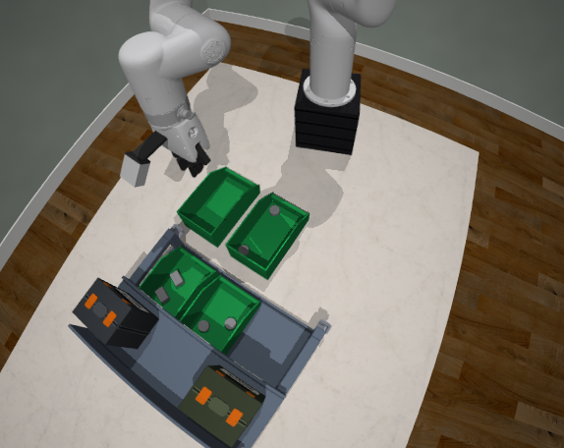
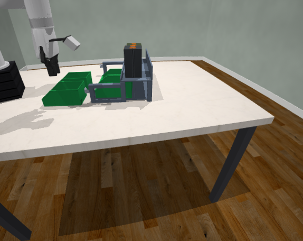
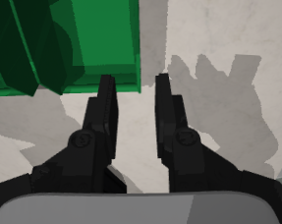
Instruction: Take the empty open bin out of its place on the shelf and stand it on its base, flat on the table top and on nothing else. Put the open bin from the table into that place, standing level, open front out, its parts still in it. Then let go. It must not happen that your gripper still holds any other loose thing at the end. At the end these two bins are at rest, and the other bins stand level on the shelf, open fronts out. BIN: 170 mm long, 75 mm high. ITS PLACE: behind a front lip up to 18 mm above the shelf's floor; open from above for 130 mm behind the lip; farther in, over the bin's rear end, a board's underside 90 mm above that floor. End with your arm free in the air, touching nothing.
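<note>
Two green bins point(image 1: 218, 205) on table; two on shelf point(image 1: 273, 350); tool point(image 1: 195, 164) apart, empty

empty bin point(image 3: 64, 28) cut off by wrist view's edge, shelf point(image 2: 139, 87) hiding bins' rears

Grey-green walls point(image 2: 202, 26) fill the upper frame, a pale skirting board point(image 2: 255, 87) runs below. Wood plank floor point(image 2: 149, 190) underneath, and a white marble-look table point(image 2: 176, 111) on dark legs point(image 2: 231, 164).

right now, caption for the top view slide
Hand empty beside empty bin on the table; filled bin awaits the shelf.
</note>
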